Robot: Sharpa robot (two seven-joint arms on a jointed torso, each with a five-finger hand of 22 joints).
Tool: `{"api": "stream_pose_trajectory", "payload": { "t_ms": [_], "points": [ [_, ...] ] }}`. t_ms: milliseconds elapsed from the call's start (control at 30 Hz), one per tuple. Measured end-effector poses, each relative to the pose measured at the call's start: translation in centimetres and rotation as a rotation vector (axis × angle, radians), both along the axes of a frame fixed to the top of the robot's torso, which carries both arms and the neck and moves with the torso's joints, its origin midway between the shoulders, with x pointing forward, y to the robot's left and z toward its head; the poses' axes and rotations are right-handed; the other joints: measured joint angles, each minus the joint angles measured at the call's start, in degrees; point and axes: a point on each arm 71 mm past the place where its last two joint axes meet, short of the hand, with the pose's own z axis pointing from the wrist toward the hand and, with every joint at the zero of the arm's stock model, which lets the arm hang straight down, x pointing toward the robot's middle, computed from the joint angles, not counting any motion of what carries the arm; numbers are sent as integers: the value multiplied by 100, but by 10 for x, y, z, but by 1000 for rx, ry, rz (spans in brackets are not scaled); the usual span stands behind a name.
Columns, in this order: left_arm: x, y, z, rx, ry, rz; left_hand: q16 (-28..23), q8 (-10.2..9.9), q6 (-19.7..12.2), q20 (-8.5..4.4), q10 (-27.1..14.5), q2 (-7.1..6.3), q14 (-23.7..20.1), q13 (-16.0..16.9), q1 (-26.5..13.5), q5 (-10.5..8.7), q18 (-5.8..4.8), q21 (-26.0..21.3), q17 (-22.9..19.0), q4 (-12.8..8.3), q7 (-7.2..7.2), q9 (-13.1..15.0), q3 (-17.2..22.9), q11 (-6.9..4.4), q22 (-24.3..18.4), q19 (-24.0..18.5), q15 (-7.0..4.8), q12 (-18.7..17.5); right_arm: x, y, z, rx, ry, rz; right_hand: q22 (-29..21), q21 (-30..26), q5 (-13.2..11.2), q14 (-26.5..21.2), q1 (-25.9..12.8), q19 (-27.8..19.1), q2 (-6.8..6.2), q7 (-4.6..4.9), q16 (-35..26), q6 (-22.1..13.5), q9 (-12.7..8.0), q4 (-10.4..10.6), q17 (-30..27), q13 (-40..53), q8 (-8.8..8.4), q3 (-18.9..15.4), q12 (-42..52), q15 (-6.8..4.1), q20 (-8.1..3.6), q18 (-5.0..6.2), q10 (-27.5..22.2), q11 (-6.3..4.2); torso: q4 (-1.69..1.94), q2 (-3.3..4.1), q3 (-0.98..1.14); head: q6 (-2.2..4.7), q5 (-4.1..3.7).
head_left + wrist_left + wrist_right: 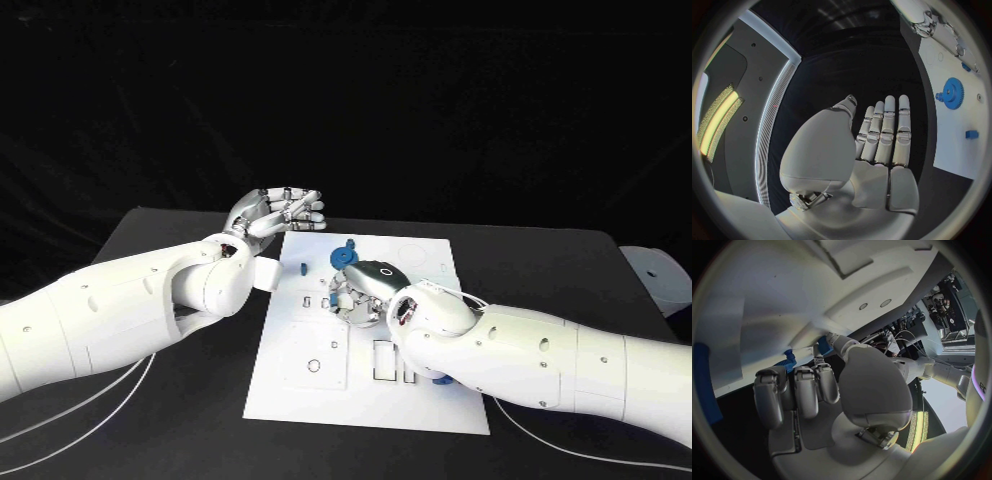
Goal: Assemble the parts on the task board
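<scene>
The white task board (310, 385) lies in the middle of the black table. A blue gear (343, 257) stands on its far part and shows again as the blue gear (950, 93) in the left wrist view. My right hand (364, 292) hovers over the board just in front of the gear, fingers curled down. Its thumb and a finger pinch a small blue part (823, 344), with the gear's toothed rim (789, 357) just beyond. My left hand (278, 213) is off the board's far left corner. It holds nothing, and its fingers (887, 131) are straight.
Another small blue part (303, 268) sits on the board left of the gear, seen also as the blue part (971, 134). One more blue piece (437, 379) peeks out under my right forearm. Several cut-out slots (382, 360) mark the board's near half.
</scene>
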Motion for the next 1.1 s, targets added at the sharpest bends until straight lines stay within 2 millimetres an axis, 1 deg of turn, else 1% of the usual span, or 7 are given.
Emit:
{"api": "stream_pose_trajectory", "payload": {
  "t_ms": [233,467,600,733,867,967,1100],
  "points": [
    [0,1,0,1,1,1,0,0,0,0,0,0,0,0,0,0,0,0,0,0,0,0,0,0,0,0,0,0,0,0,0,0,-1,2,0,0,-37,-17,-37,-18,-38,30,0,-71,-24,3,-1,0,-65,-3,-45,24,22,0,-41,41,1,1,1,0,-7],
    [0,1,0,1,1,2,0,0,0,0,0,0,0,0,0,0,0,0,-1,0,0,-1,0,0,0,0,0,0,-1,0,0,0,-1,3,-1,0,-391,-20,-120,-20,-121,101,0,-266,-91,103,-1,-1,-188,-103,-135,102,102,0,-113,113,1,4,2,2,-8],
    [0,2,0,2,2,3,0,0,0,0,0,0,0,0,0,0,0,0,-1,0,0,-1,0,0,1,0,0,0,-2,0,-1,0,-2,4,-1,0,-487,1,-151,0,-153,118,0,-386,-139,137,-1,-1,-269,-285,-213,123,122,0,-166,166,1,4,3,6,-7],
    [0,2,0,2,3,3,0,0,0,0,21,0,0,0,0,0,0,0,9,16,0,1,16,21,0,0,0,0,-4,-4,1,12,-10,2,-1,0,-420,-10,-110,-10,-160,187,0,-591,-206,275,-2,-1,-398,-864,-289,194,193,0,-263,230,3,5,5,10,1],
    [0,5,-1,13,6,3,0,-31,0,-7,21,-5,0,0,-5,0,-1,0,39,16,0,3,16,21,-5,80,0,-39,-9,-13,10,64,-43,5,2,0,-327,-22,399,-30,57,246,0,-656,-294,584,-2,-2,-444,-1682,-289,207,214,0,-293,260,6,3,9,14,10],
    [0,8,-2,40,10,-7,107,-32,0,-93,139,-71,216,16,-233,0,-1,121,144,70,0,16,-78,-30,32,342,-66,-60,-9,-23,25,123,-83,12,4,-103,-198,-21,563,-30,210,168,-44,-426,-275,653,-2,-2,-322,-1687,-288,206,214,0,-286,253,6,-7,9,26,24],
    [-2,12,-4,121,21,-51,708,32,181,-390,711,145,1096,161,-1065,0,-2,526,564,69,-155,100,-410,-234,205,1006,-331,177,-3,-50,59,239,-128,2,3,-251,-99,-19,654,-30,301,92,-53,-253,-257,691,-2,-2,-204,-1572,-183,203,214,0,-208,175,-6,-27,9,41,50]
  ]
}}
